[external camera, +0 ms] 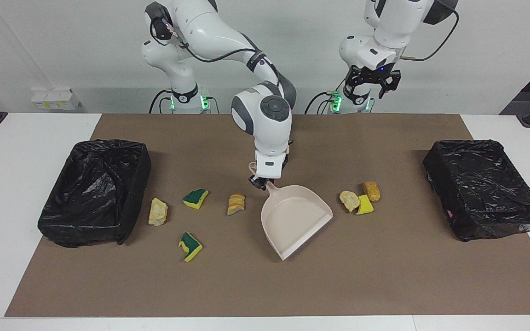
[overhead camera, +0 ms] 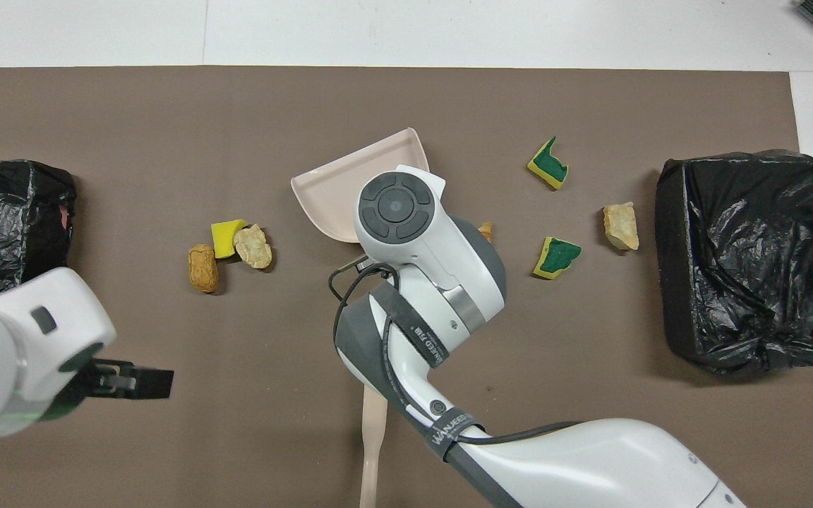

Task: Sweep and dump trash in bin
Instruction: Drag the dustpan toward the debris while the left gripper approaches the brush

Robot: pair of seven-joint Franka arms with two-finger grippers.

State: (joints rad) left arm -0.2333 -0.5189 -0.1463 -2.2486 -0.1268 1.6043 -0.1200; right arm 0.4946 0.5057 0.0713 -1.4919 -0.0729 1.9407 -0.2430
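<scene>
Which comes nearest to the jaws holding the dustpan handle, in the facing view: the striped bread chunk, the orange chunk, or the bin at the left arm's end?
1. Striped bread chunk, just beside the right gripper.
2. Orange chunk, in the cluster toward the left arm's end.
3. Bin, at the left arm's end of the table.

Readable only on the right arm point(overhead camera: 449, 331): white lettering on two black cable straps point(overhead camera: 426, 341) in the overhead view. On the strap nearer the base, something like "WANJEED", partly legible; on the strap closer to the wrist, similar print, too small to make out. Nothing legible in the facing view.
</scene>
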